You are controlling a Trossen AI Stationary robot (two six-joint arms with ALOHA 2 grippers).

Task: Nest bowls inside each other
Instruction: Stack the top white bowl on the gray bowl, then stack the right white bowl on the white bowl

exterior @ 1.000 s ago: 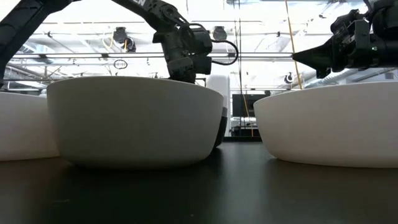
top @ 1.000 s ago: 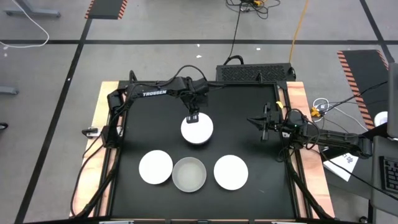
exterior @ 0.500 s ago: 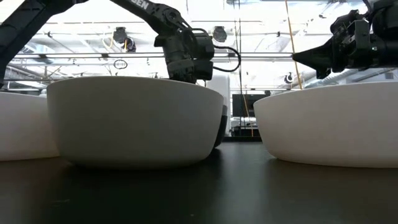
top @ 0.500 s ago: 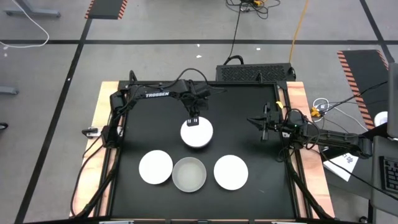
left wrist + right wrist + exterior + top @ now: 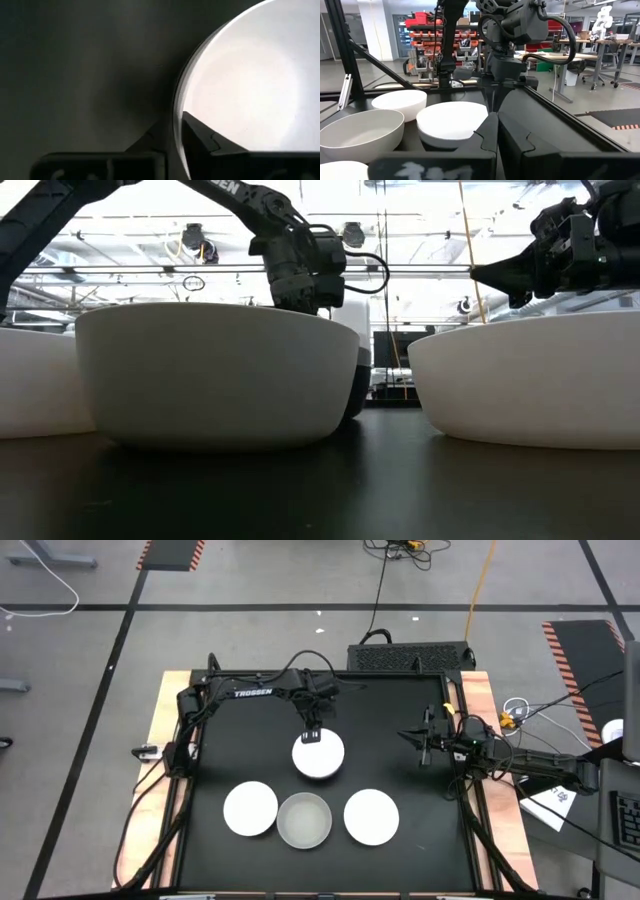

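We log four bowl positions on the bench (image 5: 215, 740). Along the near edge sit a white bowl (image 5: 250, 808), the pale grey opaque bowl (image 5: 304, 820) touching it, and a second white bowl (image 5: 371, 816) just beside that. Behind this row, near the bench centre, stands a stack topped by a third white bowl (image 5: 318, 756); in the low view a darker bowl (image 5: 357, 385) shows under its rim, so some nesting looks done.

The left gripper (image 5: 312, 732) is at the far rim of the stack. In the left wrist view its fingers (image 5: 200, 137) straddle the white rim, one inside and one outside, narrowly spaced; we cannot tell whether they actually press the wall. The right gripper (image 5: 420, 748) waits above the right side of the bench, fingers closed together with nothing between them.

Step in hand, as we judge it: grip the stack by its rim and carry it to a bowl in the near row. To do it well, seat the rim deep between the fingers before lifting, lift straight up so the nested bowls do not shift, keep the stack level, and centre it over the target before lowering.
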